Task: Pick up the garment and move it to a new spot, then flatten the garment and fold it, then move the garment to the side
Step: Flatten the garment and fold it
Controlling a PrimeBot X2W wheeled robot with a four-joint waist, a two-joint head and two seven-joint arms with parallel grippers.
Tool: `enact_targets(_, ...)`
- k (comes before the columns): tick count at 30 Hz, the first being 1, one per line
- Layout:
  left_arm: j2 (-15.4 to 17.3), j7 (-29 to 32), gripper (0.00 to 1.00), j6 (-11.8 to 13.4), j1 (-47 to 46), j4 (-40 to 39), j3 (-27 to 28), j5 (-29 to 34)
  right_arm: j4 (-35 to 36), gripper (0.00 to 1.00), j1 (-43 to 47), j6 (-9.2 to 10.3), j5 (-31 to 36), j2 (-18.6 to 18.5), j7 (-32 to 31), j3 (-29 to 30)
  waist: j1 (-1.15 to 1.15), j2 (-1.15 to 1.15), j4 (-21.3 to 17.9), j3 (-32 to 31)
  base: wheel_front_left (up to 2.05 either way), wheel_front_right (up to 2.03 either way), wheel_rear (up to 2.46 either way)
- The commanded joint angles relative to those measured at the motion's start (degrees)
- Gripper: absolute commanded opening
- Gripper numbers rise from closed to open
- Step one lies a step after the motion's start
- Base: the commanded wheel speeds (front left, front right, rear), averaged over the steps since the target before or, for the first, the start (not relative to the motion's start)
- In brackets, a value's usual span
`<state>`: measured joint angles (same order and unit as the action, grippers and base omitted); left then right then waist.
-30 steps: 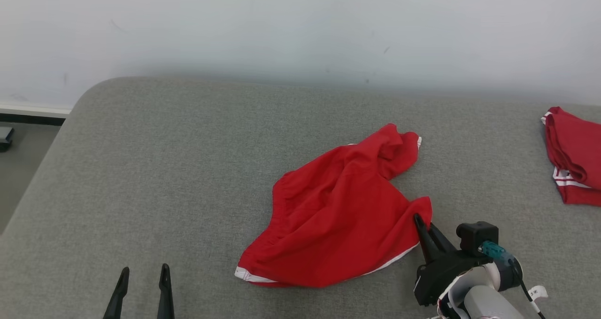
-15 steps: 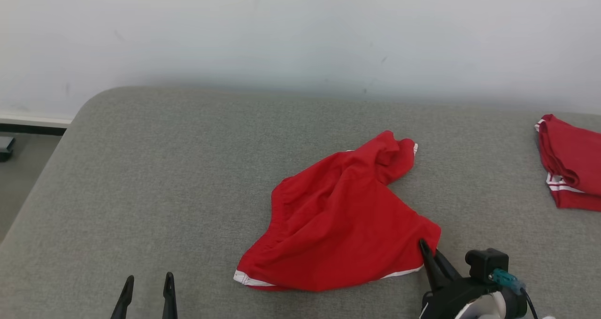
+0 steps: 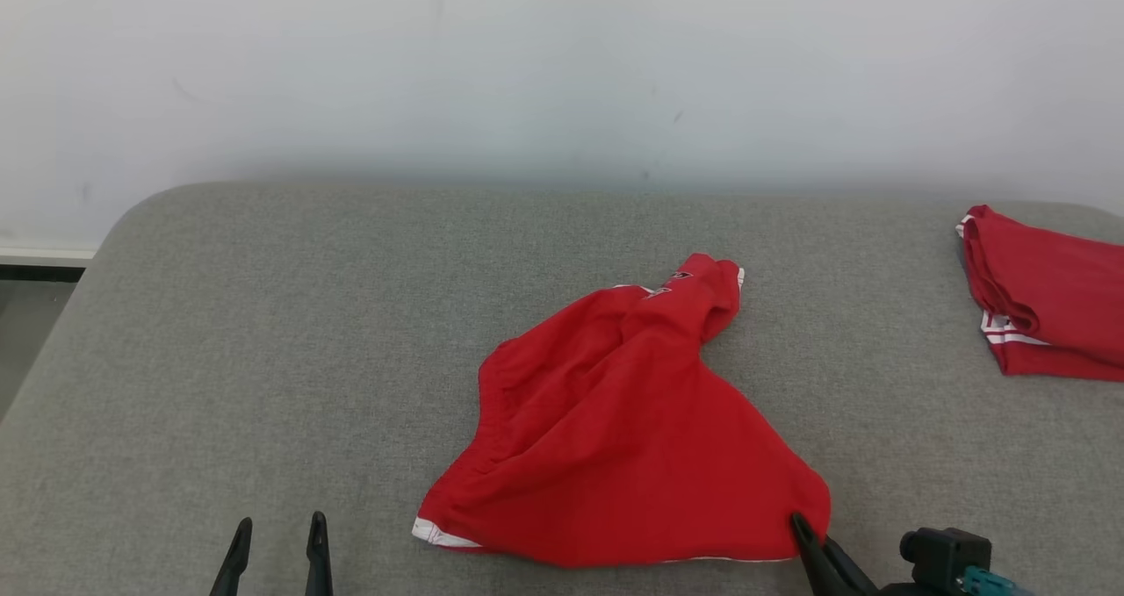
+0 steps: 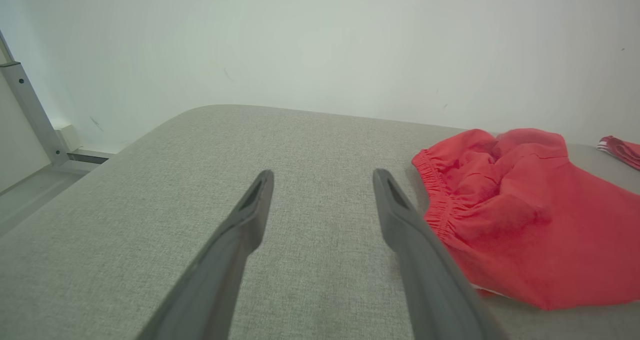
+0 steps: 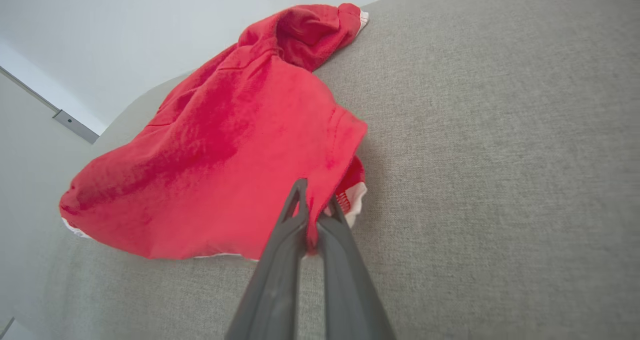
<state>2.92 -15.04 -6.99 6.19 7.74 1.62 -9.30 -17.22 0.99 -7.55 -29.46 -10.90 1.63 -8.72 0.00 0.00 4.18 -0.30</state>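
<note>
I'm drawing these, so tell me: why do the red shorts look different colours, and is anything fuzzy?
Head view: soft even light, red shorts deep red and sharp. Left wrist view: they look paler, orange-red; the left gripper looms big, slightly soft. Right wrist view: the scene tilts, and cloth by the right gripper is a bit blurred.

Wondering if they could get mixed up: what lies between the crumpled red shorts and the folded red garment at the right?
Only bare grey cushion, seen in the head view, separates the crumpled shorts from the folded garment.
</note>
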Motion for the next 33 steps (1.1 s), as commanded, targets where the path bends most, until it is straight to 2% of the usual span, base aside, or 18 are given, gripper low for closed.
enact_targets(1, -0.07, -0.18, 1.00, 0.17, 0.68, 0.02, 0.09, 0.21, 2.98, 0.00, 2.08, 0.16, 0.11, 0.87, -1.92, 1.37, 0.00, 0.00, -0.19, -0.03, 0.00, 0.00, 0.00)
enact_targets(6, -0.06, -0.18, 1.00, 0.07, 0.59, 0.10, 0.04, 0.29, 8.04, 0.00, 5.73, 0.16, 1.03, 2.48, -6.72, 3.83, 0.00, 0.00, -0.16, -0.05, 0.00, 0.00, 0.00)
enact_targets(7, -0.05, -0.18, 1.00, 0.06, 0.52, 0.10, 0.05, 0.28, 8.31, 0.07, 6.34, 0.16, 1.67, 2.69, -7.90, 4.20, 0.00, 0.00, -0.12, -0.03, 0.00, 0.00, 0.00)
enact_targets(8, -0.06, -0.18, 1.00, 0.03, 0.45, 0.12, 0.02, 0.27, 8.94, 0.35, 6.60, 0.16, 2.77, 2.68, -8.36, 4.57, 0.00, 0.00, -0.05, 0.01, 0.00, 0.00, 0.00)
enact_targets(9, -0.07, -0.18, 1.00, 0.01, 0.40, 0.13, -0.01, 0.25, 9.45, 0.94, 6.72, 0.16, 3.76, 2.81, -8.45, 5.09, 0.00, 0.00, 0.03, 0.05, 0.00, 0.00, 0.00)
enact_targets(10, -0.06, -0.18, 1.00, 0.00, 0.35, 0.14, -0.01, 0.22, 9.68, 1.00, 6.92, 0.16, 4.42, 2.91, -8.66, 5.48, 0.00, 0.00, 0.11, 0.08, 0.00, 0.00, 0.00)
enact_targets(16, -0.06, -0.18, 1.00, -0.04, 0.57, 0.07, 0.14, -0.01, 11.34, 1.00, 6.44, 0.16, 8.12, 3.01, -7.39, 7.59, 0.00, 0.00, 0.40, 0.13, 0.00, 0.00, 0.00)
enact_targets(22, -0.06, -0.18, 1.00, 0.27, 0.48, -0.46, 0.44, 0.15, 11.44, 1.00, 3.19, 0.16, 10.50, 1.23, -6.28, 7.90, 0.00, 0.00, 0.44, 0.27, 0.00, 0.00, 0.00)
enact_targets(28, -0.06, -0.18, 1.00, 0.25, -0.26, -0.73, 0.38, 0.79, 6.24, 1.00, -3.11, 0.16, 11.26, -1.01, -6.00, 6.93, 0.00, 0.00, 0.93, 0.64, 0.00, 0.00, 0.00)
enact_targets(33, -0.06, -0.18, 1.00, 0.13, -0.99, -0.73, 0.07, 0.88, -2.12, 1.00, -7.66, 0.16, 12.02, -2.63, -5.40, 5.26, 0.00, 0.00, 2.33, 1.35, 0.00, 0.00, 0.00)
